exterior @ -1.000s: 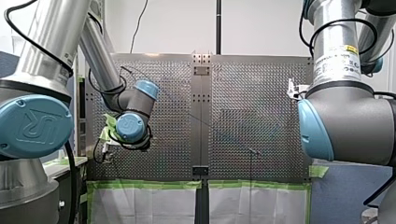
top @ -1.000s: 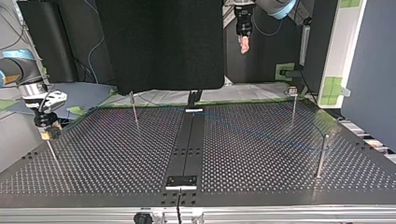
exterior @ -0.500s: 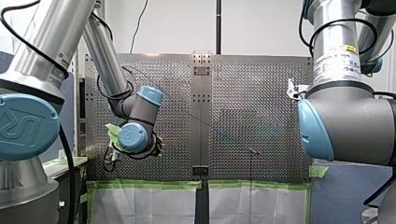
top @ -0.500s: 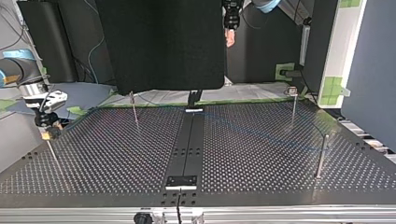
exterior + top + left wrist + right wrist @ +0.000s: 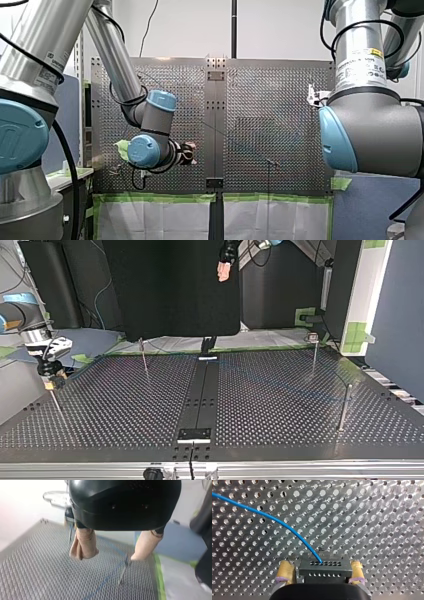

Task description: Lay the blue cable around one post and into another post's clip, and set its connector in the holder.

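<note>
My right hand is down at the worktop, and its yellow pads stand on either side of the black connector, open around it. The blue cable leaves the connector's top face and curves away over the perforated plate. In the top view this hand sits at the worktop's left edge.

My left hand is high up, well clear of the worktop, in front of the dark panel. Its wrist view shows its two beige pads wide apart with nothing between them. Below that hand the cable lies on the plate and passes a thin post. Whether it goes around the post or only beside it, I cannot tell.
</note>
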Controlling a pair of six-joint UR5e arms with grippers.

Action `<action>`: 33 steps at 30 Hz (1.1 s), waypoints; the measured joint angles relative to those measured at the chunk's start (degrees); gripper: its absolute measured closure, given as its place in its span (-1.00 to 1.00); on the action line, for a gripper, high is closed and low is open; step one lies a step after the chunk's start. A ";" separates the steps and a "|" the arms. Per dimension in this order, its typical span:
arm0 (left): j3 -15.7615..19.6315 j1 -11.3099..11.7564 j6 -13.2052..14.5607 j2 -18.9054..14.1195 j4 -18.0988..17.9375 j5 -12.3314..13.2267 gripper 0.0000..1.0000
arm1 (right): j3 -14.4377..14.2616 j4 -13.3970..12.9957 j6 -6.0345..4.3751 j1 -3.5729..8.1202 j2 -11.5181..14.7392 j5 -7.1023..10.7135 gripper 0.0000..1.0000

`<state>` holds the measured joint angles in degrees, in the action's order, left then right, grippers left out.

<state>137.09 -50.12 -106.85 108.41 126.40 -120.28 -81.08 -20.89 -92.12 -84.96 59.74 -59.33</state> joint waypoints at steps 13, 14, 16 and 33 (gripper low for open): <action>0.01 -1.22 0.43 0.03 -6.85 5.62 -0.99 | 0.23 -0.14 -0.20 -0.02 0.08 -0.02 -0.90; 0.02 -1.22 0.50 0.02 -7.39 5.71 -0.99 | 0.24 -0.10 -0.21 -0.02 0.08 -0.02 -0.90; 0.05 -1.23 0.61 0.02 -8.72 5.81 -0.99 | 0.24 0.00 -0.17 -0.02 0.08 -0.02 -0.90; 0.51 -1.23 0.94 0.00 -17.56 5.39 -0.99 | 0.23 1.01 0.00 -0.07 0.33 0.08 -0.90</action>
<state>137.61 -51.35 -105.92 108.41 108.84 -114.89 -80.85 -19.88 -92.13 -85.03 60.07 -59.25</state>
